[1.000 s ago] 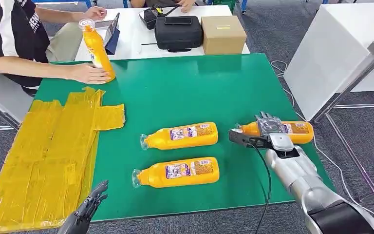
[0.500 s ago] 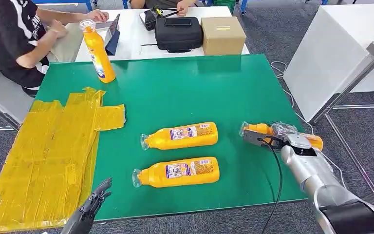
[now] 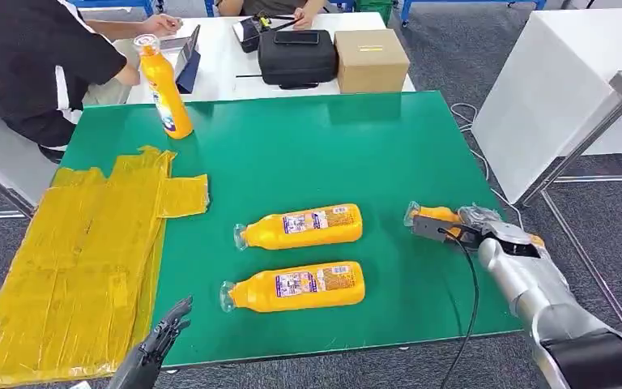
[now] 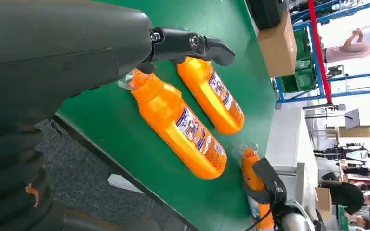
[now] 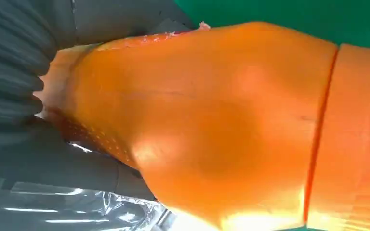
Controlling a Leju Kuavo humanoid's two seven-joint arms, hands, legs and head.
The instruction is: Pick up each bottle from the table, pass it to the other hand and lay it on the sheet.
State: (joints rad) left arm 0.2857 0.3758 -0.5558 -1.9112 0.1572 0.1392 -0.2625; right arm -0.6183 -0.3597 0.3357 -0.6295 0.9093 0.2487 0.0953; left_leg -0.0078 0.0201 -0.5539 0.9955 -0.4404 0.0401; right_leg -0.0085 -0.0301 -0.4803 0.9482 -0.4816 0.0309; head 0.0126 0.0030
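Observation:
Two orange bottles lie side by side mid-table, one farther (image 3: 300, 226) (image 4: 212, 94) and one nearer (image 3: 293, 286) (image 4: 183, 130). A third orange bottle (image 3: 431, 215) (image 5: 221, 130) (image 4: 251, 175) lies at the green table's (image 3: 324, 154) right edge. My right hand (image 3: 479, 225) (image 5: 24, 96) is wrapped over its body and holds it against the palm. Another bottle (image 3: 162, 85) stands upright at the far left corner. The yellow sheet (image 3: 73, 259) covers the table's left side. My left hand (image 3: 160, 347) (image 4: 77, 62) is held above the front edge, fingers apart and holding nothing.
A person (image 3: 32, 65) sits at the far left by the upright bottle. A black bag (image 3: 296, 53) and a cardboard box (image 3: 370, 57) stand on the white table behind. Another white table (image 3: 551, 81) stands to the right. A black cable (image 3: 466, 308) trails along my right arm.
My right hand and the bottle under it have slid right toward the table's edge. The person has let go of the upright bottle and drawn back. My left hand has drifted slightly right.

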